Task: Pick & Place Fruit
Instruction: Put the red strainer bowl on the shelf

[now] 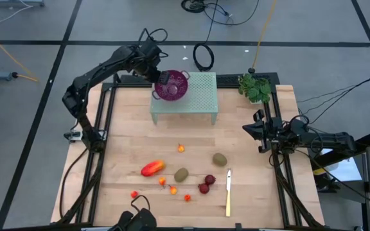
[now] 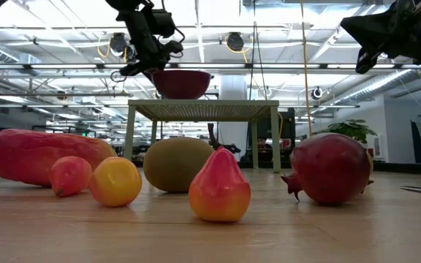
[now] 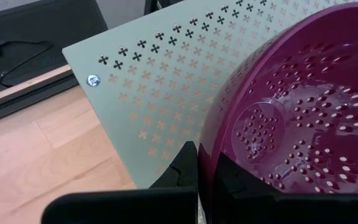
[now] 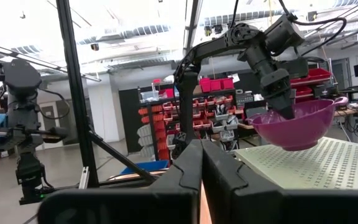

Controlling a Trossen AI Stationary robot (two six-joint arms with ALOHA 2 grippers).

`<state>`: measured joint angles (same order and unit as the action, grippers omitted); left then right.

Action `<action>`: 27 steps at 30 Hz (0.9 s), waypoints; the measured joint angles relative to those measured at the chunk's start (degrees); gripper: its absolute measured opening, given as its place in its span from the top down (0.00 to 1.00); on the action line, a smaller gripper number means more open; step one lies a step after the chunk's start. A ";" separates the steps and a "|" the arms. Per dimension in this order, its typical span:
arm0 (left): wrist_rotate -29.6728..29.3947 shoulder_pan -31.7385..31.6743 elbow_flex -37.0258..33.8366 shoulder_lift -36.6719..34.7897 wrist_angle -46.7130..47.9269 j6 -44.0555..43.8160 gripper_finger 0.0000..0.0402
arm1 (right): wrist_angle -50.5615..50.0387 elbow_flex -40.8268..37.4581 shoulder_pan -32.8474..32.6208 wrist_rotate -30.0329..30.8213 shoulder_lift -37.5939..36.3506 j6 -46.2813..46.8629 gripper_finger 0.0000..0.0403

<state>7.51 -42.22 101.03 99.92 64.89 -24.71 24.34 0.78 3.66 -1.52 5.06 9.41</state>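
I see all the fruit lying loose on the wooden table; the long red-orange fruit [image 1: 152,168] lies on its side, slightly tilted, at the left of the group; one kiwi [image 1: 182,174] lies near its right, the other kiwi [image 1: 220,159] is further right; two dark red round fruits [image 1: 207,184] lie just beside each other, between the kiwis and nearer the front edge; small orange-red balls [image 1: 173,190] are scattered in front of the long fruit; one more small orange piece [image 1: 181,148] lies alone, behind the others.
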 joint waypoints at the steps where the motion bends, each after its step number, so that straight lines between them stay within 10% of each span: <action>1: 0.00 0.00 0.00 0.00 0.30 -0.02 1.00 | 0.00 0.00 0.00 0.00 0.00 0.00 1.00; 27: 0.07 0.35 0.00 1.73 0.84 -1.33 1.00 | 0.04 0.00 0.00 0.00 -0.02 0.00 1.00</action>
<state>7.57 -41.87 101.03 101.65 65.73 -26.04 24.38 0.78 3.66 -1.52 5.04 9.41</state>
